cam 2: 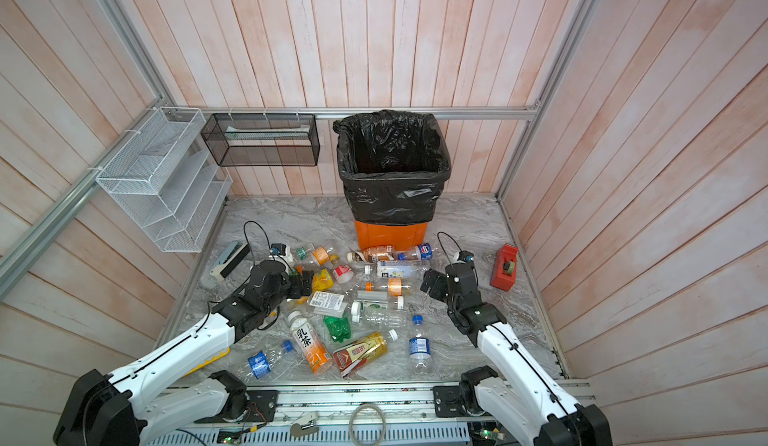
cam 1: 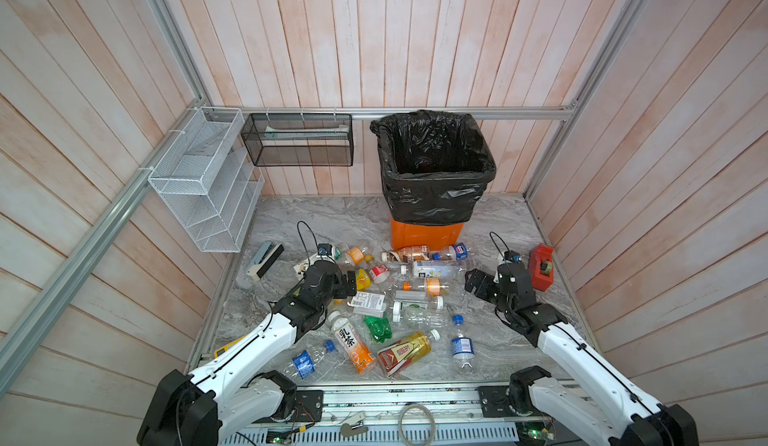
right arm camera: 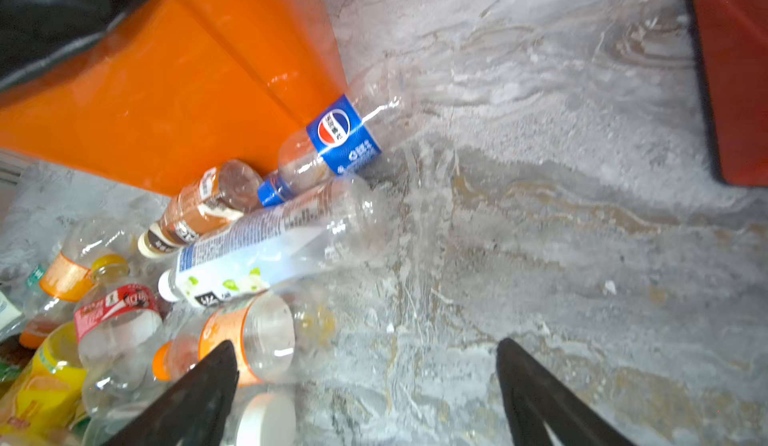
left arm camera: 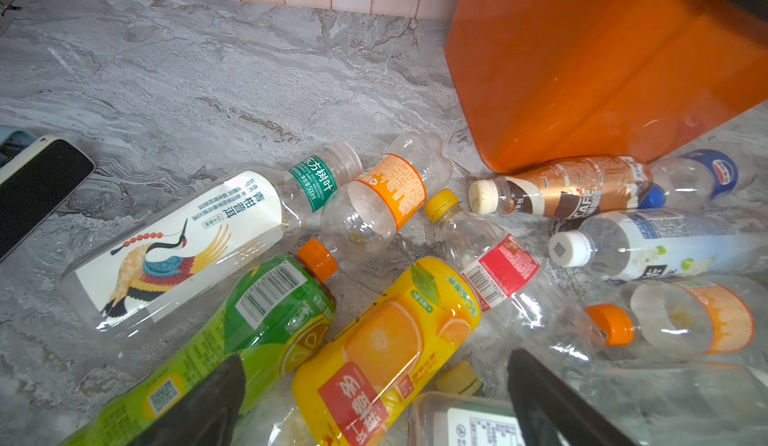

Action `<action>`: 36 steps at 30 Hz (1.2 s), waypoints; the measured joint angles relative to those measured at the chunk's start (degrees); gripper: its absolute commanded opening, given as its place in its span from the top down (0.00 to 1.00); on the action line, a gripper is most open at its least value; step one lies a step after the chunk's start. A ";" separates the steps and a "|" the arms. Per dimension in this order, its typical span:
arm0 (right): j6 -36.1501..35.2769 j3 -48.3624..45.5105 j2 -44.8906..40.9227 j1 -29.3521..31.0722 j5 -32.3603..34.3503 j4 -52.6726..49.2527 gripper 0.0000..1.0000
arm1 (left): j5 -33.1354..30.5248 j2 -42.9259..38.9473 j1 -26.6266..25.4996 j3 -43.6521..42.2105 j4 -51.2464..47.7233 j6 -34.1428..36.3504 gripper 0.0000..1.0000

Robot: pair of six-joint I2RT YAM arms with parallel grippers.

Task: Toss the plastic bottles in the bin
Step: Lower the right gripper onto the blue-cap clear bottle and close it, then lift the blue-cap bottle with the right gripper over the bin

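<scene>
Several plastic bottles point(cam 1: 395, 294) lie scattered on the marble floor in front of the bin point(cam 1: 428, 234), an orange bin lined with a black bag; both top views show them. My left gripper point(cam 1: 351, 284) hangs open low over the left of the pile. In the left wrist view its fingers point(left arm camera: 216, 402) stand either side of a yellow orange-juice bottle point(left arm camera: 386, 340), apart from it. My right gripper point(cam 1: 473, 283) is open at the pile's right edge. In the right wrist view, the right gripper point(right arm camera: 365, 381) has bare floor between its fingers, with an orange-labelled bottle point(right arm camera: 249, 336) beside one finger.
A red tape dispenser point(cam 1: 541, 266) stands at the right by the wall. A flat pale-and-black device point(cam 1: 266, 259) lies at the left. A white wire rack point(cam 1: 203, 182) and a black mesh basket point(cam 1: 297, 138) hang on the walls. More bottles point(cam 1: 462, 344) lie near the front rail.
</scene>
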 measured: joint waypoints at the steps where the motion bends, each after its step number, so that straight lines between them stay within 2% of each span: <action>1: 1.11 -0.66 -1.70 1.16 0.20 -1.51 0.06 | 0.00 -0.15 -0.09 0.00 0.15 -0.07 0.00; 8: 7.54 -4.26 -11.15 9.57 0.96 -10.34 0.11 | -0.87 -2.23 -0.15 -0.28 1.05 -0.48 0.00; 15: 12.55 -8.59 -16.11 16.57 1.05 -16.17 0.17 | -2.05 -4.39 -0.15 -1.49 1.97 -1.18 0.00; 23: 16.63 -8.90 -14.58 25.03 2.51 -18.67 0.20 | -2.80 -4.48 -0.13 -1.57 2.60 -1.79 0.00; 31: 20.50 -11.10 -12.55 31.08 4.04 -19.74 0.29 | -2.84 -4.85 -0.15 -1.81 2.80 -1.95 0.00; 36: 21.92 -11.82 -11.17 32.48 5.11 -19.39 0.42 | -2.95 -5.14 -0.15 -1.88 2.80 -1.99 0.00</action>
